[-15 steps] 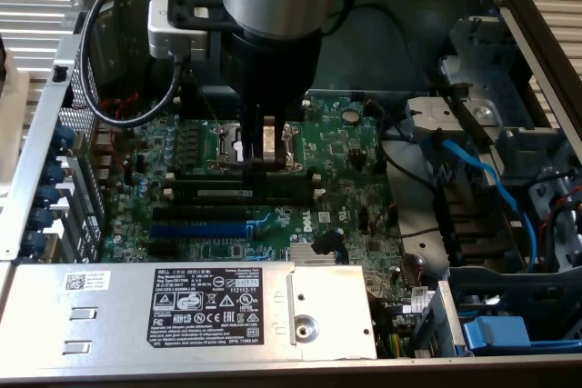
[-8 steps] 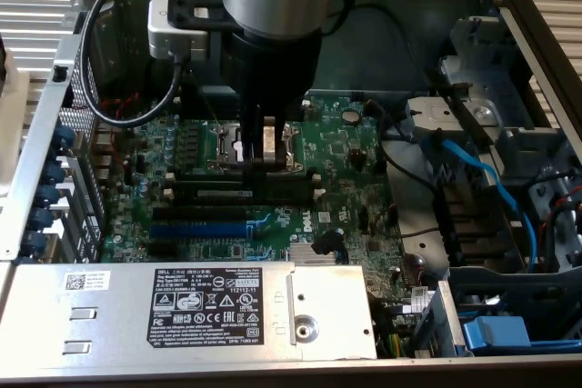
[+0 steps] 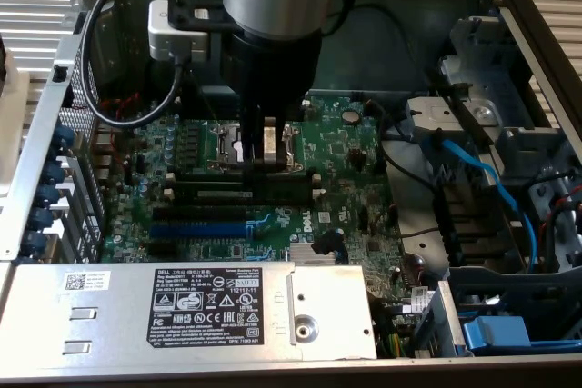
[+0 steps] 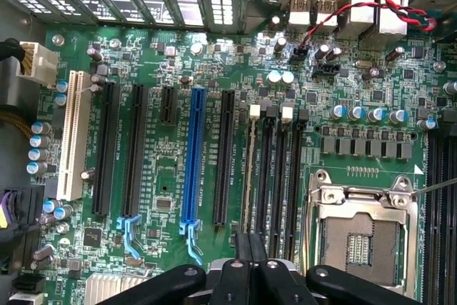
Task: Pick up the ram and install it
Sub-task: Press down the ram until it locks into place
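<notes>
Hovering low over the motherboard [image 3: 346, 147] inside an open computer case, with the claw [image 3: 264, 156] pressed fully shut and nothing gripped between its fingertips

Pointing straight down, with the closed tips [image 4: 250, 244] in line with one end of the outermost memory slot

Directly below and just ahead of the claw: the ram [image 3: 241, 186], a long dark green stick standing on edge in that slot, seen edge-on from the wrist as a thin pale strip [image 4: 249, 169]

Cannot tell whether touching the claw tips, nor whether pushed all the way home

Just beside the ram, on the side nearer the processor socket [image 4: 360, 237]: three more black memory slots [image 4: 278, 176] with white or black end clips, parallel to it

On the ram's far side from the socket, a little further from the claw: a black slot, then the blue expansion slot [image 4: 191, 155], also parallel

Well away from the claw, toward the case edge: a grey metal cover [image 3: 200, 302] with a black label
</notes>
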`<control>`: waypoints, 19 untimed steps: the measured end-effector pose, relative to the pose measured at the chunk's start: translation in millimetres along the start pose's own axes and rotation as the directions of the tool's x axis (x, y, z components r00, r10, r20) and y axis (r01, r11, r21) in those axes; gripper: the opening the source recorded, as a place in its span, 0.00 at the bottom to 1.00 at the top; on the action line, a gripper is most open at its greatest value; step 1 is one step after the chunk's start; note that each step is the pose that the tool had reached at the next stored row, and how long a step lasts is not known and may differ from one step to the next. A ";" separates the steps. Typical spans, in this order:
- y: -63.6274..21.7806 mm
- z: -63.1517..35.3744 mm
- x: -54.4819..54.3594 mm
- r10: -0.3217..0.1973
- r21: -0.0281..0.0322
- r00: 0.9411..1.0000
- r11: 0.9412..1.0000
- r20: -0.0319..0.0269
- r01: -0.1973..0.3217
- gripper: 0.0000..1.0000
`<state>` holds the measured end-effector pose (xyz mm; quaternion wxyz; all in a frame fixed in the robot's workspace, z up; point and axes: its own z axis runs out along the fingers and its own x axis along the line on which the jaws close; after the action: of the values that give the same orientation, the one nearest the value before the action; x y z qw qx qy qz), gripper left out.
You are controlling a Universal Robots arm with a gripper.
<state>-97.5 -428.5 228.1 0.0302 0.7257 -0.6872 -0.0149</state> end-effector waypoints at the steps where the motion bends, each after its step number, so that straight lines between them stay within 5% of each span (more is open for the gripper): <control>1: 0.0 0.0 0.0 -0.001 0.000 1.000 1.000 0.000 0.001 0.10; 19: 0.3 0.5 -1.3 -0.031 0.001 1.000 1.000 -0.002 0.031 0.10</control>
<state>-98.0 -427.2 227.6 0.0304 0.7364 -0.6758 -0.0143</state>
